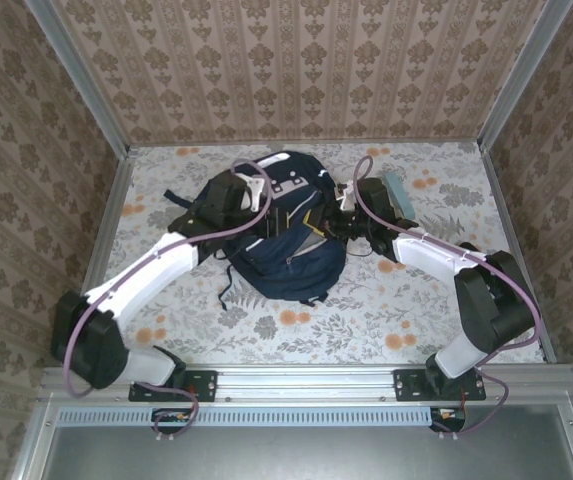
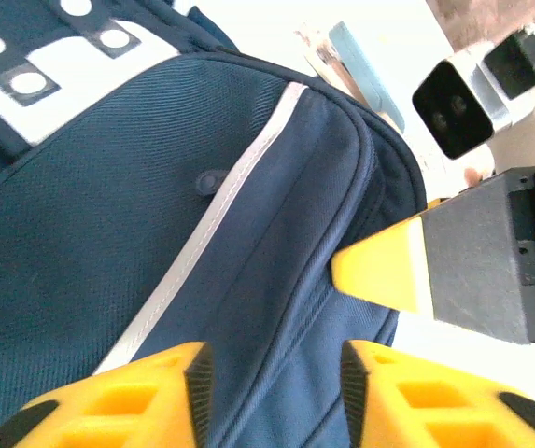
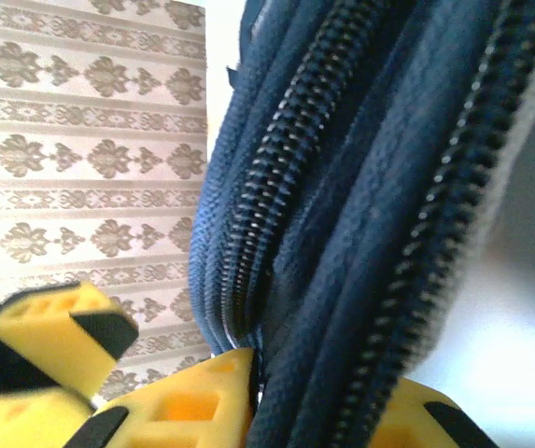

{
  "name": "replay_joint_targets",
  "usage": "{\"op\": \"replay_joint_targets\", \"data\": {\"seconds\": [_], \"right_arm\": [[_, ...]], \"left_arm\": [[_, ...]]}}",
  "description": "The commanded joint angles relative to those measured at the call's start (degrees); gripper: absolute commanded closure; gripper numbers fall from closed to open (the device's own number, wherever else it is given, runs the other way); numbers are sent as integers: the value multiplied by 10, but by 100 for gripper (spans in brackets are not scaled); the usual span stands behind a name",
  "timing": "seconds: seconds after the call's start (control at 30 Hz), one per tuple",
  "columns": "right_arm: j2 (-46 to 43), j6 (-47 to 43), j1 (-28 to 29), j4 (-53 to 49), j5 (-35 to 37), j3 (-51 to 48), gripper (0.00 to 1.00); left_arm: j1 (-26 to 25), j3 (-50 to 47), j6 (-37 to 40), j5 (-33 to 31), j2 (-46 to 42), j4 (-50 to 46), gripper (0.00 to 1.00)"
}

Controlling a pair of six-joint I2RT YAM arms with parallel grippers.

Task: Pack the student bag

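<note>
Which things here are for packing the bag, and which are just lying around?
For the job:
- student bag
- left tool, open, close to the bag
- right tool, pinching the bag's zipper edge

Lying about for now:
- light blue flat thing, right of the bag; it may get packed later

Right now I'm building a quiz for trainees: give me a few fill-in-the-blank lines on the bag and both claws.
1. The stripe running along the navy bag is ___.
2. The right claw is shut on the bag's ___ edge.
3. The left claw hangs over the bag with its jaws ___.
Missing words: white, zip, open.
</note>
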Motion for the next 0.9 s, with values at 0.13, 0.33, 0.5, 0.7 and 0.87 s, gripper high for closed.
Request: {"op": "replay_joint_targets", "data": {"seconds": [0.13, 0.33, 0.5, 0.7, 0.87], "right_arm": [[4, 70, 4, 106, 6, 20, 85], [0, 76, 5, 104, 5, 23, 86], [-7, 75, 4, 100, 5, 17, 87], [-10, 72, 5, 91, 2, 19, 88], [-11, 72, 4, 91, 1, 19, 88]], "left_arm": [[-78, -94, -126, -105, -87, -32, 49], [-128, -152, -207, -130, -89, 34, 47], [-133, -169, -247, -120, -52, 100, 55], [-136, -163, -259, -110, -12, 127, 65], [-136, -159, -264, -115, 5, 129, 68]]}}
